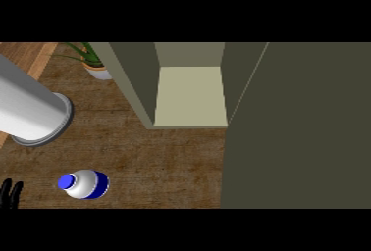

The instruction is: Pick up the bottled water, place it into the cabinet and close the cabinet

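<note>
The bottled water [85,184] stands upright on the wooden counter at the lower left; from above I see its blue cap, white body and blue band. The cabinet [190,95] sits at the top centre with its pale shelf exposed. Its door [297,127] is swung open and fills the right side of the head view. Only the black fingertips of my left hand [10,192] show at the lower left edge, pointing up, to the left of the bottle and apart from it. My right hand does not show.
A large grey-white cylinder [29,110] stands at the upper left of the counter. A potted plant [92,61] stands at the back, left of the cabinet. Bare wood [167,166] lies between the bottle and the cabinet.
</note>
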`<action>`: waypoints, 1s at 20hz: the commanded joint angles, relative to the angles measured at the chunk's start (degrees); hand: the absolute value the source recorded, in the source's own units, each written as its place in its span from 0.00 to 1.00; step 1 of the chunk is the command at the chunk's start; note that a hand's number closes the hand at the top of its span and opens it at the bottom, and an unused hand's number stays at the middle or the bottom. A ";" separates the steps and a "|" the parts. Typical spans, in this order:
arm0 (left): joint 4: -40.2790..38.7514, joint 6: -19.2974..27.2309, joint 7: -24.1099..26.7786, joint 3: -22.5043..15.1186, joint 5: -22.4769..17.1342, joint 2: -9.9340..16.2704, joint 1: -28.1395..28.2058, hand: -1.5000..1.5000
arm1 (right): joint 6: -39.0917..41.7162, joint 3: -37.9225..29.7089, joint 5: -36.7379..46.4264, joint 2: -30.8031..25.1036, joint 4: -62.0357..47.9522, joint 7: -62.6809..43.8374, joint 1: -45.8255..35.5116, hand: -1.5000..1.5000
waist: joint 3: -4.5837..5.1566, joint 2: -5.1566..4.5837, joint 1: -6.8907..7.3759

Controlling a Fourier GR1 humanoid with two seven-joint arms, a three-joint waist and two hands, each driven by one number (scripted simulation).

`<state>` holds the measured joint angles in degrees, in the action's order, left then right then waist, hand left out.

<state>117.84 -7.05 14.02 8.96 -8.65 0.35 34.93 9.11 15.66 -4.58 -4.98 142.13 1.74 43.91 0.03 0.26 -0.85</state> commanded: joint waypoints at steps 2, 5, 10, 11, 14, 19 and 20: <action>-13.22 0.14 2.84 2.56 0.79 1.20 -9.18 0.00 | -0.30 2.92 2.57 -0.05 5.78 0.26 3.11 0.00 | 0.04 -0.13 -0.12; -18.26 -0.77 7.08 3.21 1.15 0.56 -8.98 0.00 | 3.25 -2.55 -3.22 -3.21 5.33 4.68 8.90 0.00 | -0.02 0.02 -0.39; -31.38 1.74 16.06 3.87 3.66 -0.29 -14.54 0.00 | 2.18 2.52 1.46 -1.73 6.26 5.53 10.11 0.00 | 0.04 -0.06 -0.10; -35.19 -1.70 14.18 7.61 -0.07 2.52 -16.75 0.00 | 2.33 3.30 1.92 -1.98 7.35 6.16 11.80 0.00 | 0.06 -0.04 -0.38; -44.04 0.49 21.59 7.23 3.35 0.81 -20.70 0.00 | 2.68 2.66 2.39 -2.05 4.60 9.13 12.20 0.00 | 0.06 -0.10 -0.32; -51.97 -0.81 25.41 9.66 2.70 3.09 -23.02 0.00 | 2.06 4.91 1.66 -3.40 12.14 4.90 14.65 0.00 | 0.09 -0.18 -0.03; -55.50 -0.91 26.98 9.86 3.19 3.65 -25.18 0.00 | 2.08 4.00 0.99 -2.89 9.01 8.01 14.88 0.00 | 0.06 -0.15 -0.21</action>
<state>70.25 -7.15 36.98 17.76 -5.83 2.92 12.94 11.84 18.86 -3.01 -7.40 143.01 12.11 55.61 0.08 0.13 -1.04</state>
